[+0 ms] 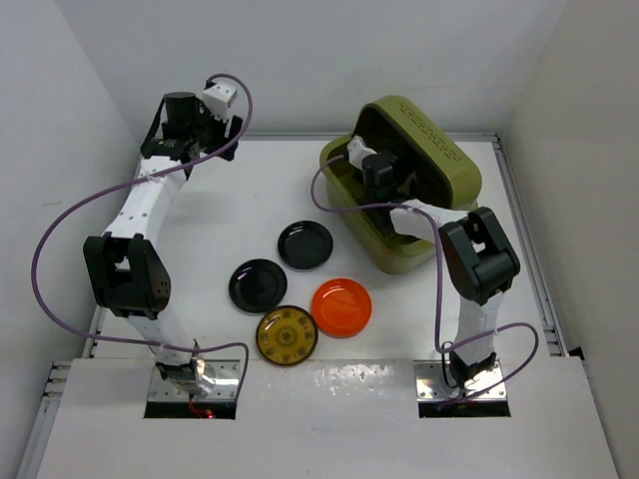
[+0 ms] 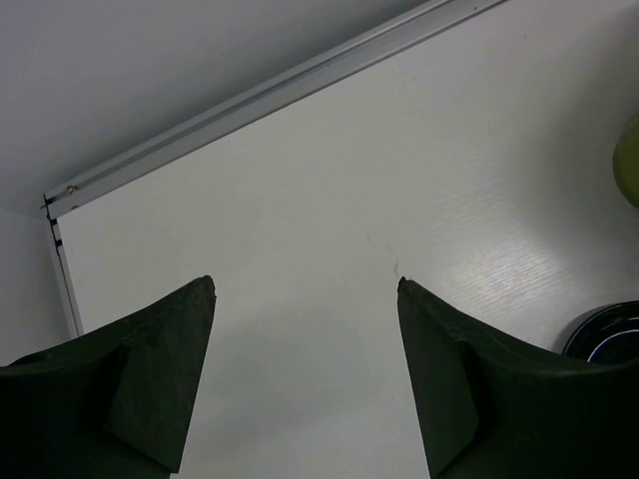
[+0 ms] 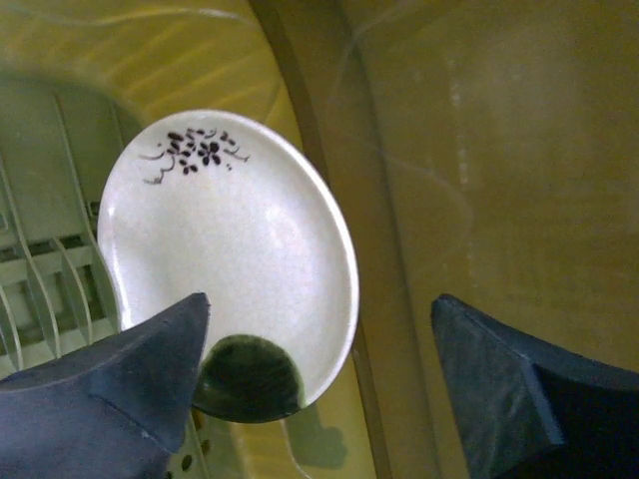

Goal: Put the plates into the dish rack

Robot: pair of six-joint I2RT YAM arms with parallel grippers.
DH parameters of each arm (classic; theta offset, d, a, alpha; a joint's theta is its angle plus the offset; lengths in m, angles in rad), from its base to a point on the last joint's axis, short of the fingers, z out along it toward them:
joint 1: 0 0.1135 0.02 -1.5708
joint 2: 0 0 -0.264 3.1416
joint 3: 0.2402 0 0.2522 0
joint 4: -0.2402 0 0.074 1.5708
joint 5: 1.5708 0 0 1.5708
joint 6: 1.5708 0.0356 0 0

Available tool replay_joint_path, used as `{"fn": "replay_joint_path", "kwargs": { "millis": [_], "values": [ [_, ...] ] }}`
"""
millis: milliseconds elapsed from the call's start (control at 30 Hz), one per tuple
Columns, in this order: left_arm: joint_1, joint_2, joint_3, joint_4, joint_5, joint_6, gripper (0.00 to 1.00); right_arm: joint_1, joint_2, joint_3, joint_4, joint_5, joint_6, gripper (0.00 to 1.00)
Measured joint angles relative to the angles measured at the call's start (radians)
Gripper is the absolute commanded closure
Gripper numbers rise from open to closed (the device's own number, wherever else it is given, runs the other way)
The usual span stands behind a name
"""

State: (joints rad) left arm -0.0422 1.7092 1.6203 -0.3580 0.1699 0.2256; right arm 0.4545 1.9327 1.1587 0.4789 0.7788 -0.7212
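Note:
Four plates lie on the table in the top view: two glossy black ones, an orange one and a dark yellow patterned one. The olive-green dish rack stands at the back right with its lid up. My right gripper reaches inside it. In the right wrist view a cream plate with a dark patch leans on the rack's slatted floor, and my right gripper is open beside it, holding nothing. My left gripper hangs open over bare table at the back left.
A metal rail runs along the table's far edge in the left wrist view. One black plate's rim shows at that view's lower right. The rack's inner wall rises close to the right finger. White walls enclose the table.

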Motion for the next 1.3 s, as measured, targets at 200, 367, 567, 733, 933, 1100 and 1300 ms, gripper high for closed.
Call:
{"fn": "replay_joint_path", "kwargs": {
  "millis": [200, 367, 567, 733, 933, 1100, 1300],
  "values": [
    [0.000, 0.004, 0.000, -0.006, 0.012, 0.015, 0.00, 0.012, 0.000, 0.043, -0.007, 0.022, -0.014, 0.00],
    [0.000, 0.004, 0.000, -0.016, 0.051, 0.030, 0.00, 0.045, -0.003, 0.094, -0.025, 0.029, -0.017, 0.00],
    [0.014, 0.004, 0.003, -0.122, 0.191, 0.121, 0.19, 0.105, -0.059, 0.198, -0.333, -0.079, 0.076, 0.00],
    [0.020, 0.037, 0.064, -0.368, 0.261, 0.271, 0.23, 0.125, -0.111, 0.417, -0.724, -0.428, 0.264, 0.03],
    [0.024, 0.075, -0.019, -0.595, 0.269, 0.402, 0.23, 0.133, -0.170, 0.505, -0.965, -0.832, 0.451, 0.14],
    [0.037, 0.046, -0.245, -0.631, 0.271, 0.414, 0.23, 0.144, -0.139, 0.461, -1.077, -1.030, 0.601, 0.23],
    [0.038, -0.045, -0.382, -0.576, 0.252, 0.391, 0.27, 0.187, -0.079, 0.401, -1.141, -1.057, 0.762, 0.24]
  ]
}}
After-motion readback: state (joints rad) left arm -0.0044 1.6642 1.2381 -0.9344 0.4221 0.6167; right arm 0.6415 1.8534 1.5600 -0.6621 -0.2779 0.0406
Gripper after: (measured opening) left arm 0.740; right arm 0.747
